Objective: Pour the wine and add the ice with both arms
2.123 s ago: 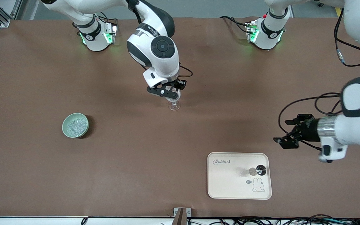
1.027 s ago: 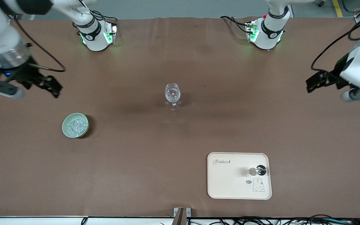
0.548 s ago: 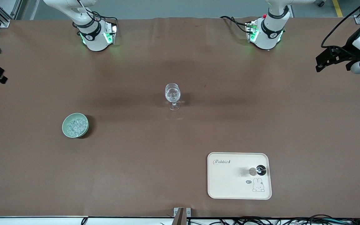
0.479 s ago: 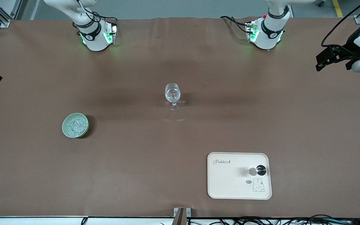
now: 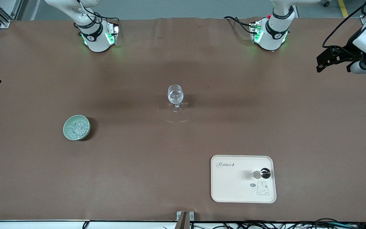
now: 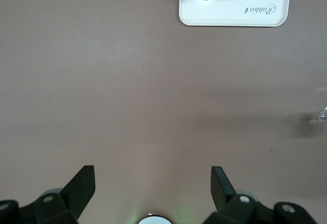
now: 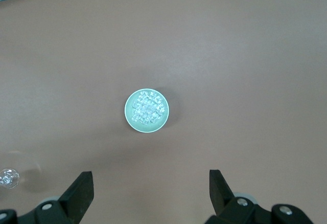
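Reading across the front view from the right arm's end of the bench (image 5: 138, 152) to the left arm's end, you meet first the right hand (image 7: 150, 193), of which only a black tip shows at the edge of that view, raised over the bench's margin; your right wrist view shows its two fingers (image 7: 82, 191) spread wide apart with nothing between them. Next comes the pale green bowl (image 5: 76, 127), resting on the brown bench toward the right arm's end and holding the ice (image 5: 77, 128), a heap of small clear glittering bits that fills its middle; the same bowl and ice (image 7: 147, 109) appear in your right wrist view, well clear of the fingers. At the middle of the bench stands the clear stemmed glass (image 5: 175, 97), upright on its foot, farther from the front camera than the bowl and well apart from it. Toward the left arm's end, and nearest the front camera, lies the cream tray (image 5: 233, 187) printed with a rabbit, carrying a small stemmed cup with a dark round bowl and a paler foot. Last, the left hand (image 6: 153, 193) hangs over the bench's margin at the left arm's end; your left wrist view shows its fingers (image 6: 220, 185) likewise wide apart and holding nothing.
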